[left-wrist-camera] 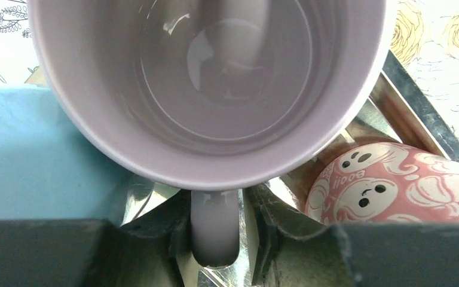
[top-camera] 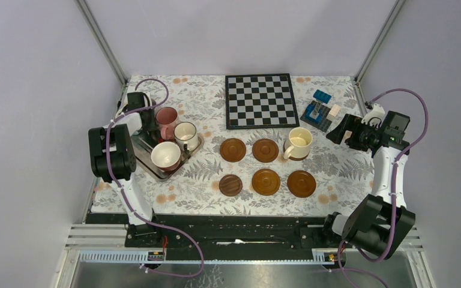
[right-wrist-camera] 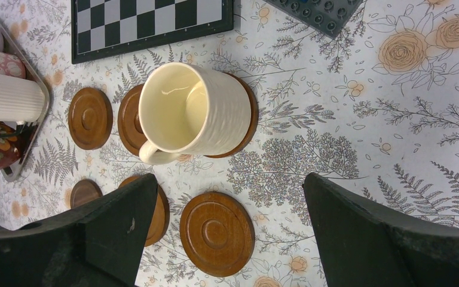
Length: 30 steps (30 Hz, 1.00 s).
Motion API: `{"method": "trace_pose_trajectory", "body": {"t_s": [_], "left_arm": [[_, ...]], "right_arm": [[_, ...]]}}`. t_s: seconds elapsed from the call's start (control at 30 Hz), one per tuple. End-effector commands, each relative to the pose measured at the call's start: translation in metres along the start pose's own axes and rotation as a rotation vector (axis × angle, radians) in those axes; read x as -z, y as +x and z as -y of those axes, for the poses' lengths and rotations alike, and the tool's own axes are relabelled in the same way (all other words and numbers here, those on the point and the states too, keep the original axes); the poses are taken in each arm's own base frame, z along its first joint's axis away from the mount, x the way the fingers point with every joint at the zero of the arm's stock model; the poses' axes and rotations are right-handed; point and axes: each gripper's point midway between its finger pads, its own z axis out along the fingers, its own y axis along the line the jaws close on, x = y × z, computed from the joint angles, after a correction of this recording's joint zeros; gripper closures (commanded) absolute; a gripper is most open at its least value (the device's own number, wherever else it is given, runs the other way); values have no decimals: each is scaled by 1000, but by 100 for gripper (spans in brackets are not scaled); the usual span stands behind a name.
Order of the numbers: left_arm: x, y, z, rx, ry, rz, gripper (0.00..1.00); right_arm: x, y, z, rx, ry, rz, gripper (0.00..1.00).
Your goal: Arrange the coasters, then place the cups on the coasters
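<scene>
A lilac cup [left-wrist-camera: 215,89] fills the left wrist view, standing in the metal tray [left-wrist-camera: 406,89]. Its handle [left-wrist-camera: 215,227] lies between my left gripper's [left-wrist-camera: 215,203] fingers, which stand narrowly apart; a sliver of tray shows beside the right one. A light blue cup [left-wrist-camera: 36,155] and a pink cup [left-wrist-camera: 394,179] flank it. My right gripper [right-wrist-camera: 230,182] hangs wide open over the tablecloth. A cream-yellow cup [top-camera: 299,143] sits on the back right coaster [right-wrist-camera: 248,107]. Five more coasters, one [top-camera: 233,149] at back left and a darker one [top-camera: 230,185] in front, lie bare.
The tray [top-camera: 154,173] at the left also holds a white ribbed cup [top-camera: 185,133] and a cream cup [top-camera: 166,155]. A chessboard [top-camera: 258,101] lies at the back. A blue block toy [top-camera: 318,114] sits at the back right, close to my right gripper [top-camera: 342,129].
</scene>
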Motion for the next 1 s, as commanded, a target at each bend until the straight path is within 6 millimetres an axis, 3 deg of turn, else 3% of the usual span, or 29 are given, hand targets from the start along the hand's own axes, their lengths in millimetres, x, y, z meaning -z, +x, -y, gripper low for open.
{"method": "trace_pose_trajectory", "body": {"t_s": [0.0, 0.4, 0.97], "left_arm": [[1, -30, 2, 14, 10, 82, 71], [17, -40, 14, -23, 11, 123, 100], [60, -89, 17, -12, -14, 306, 100]], "right_arm": [[-1, -4, -1, 15, 1, 15, 1], [-1, -3, -1, 21, -2, 15, 0], [1, -2, -2, 38, -2, 16, 0]]}}
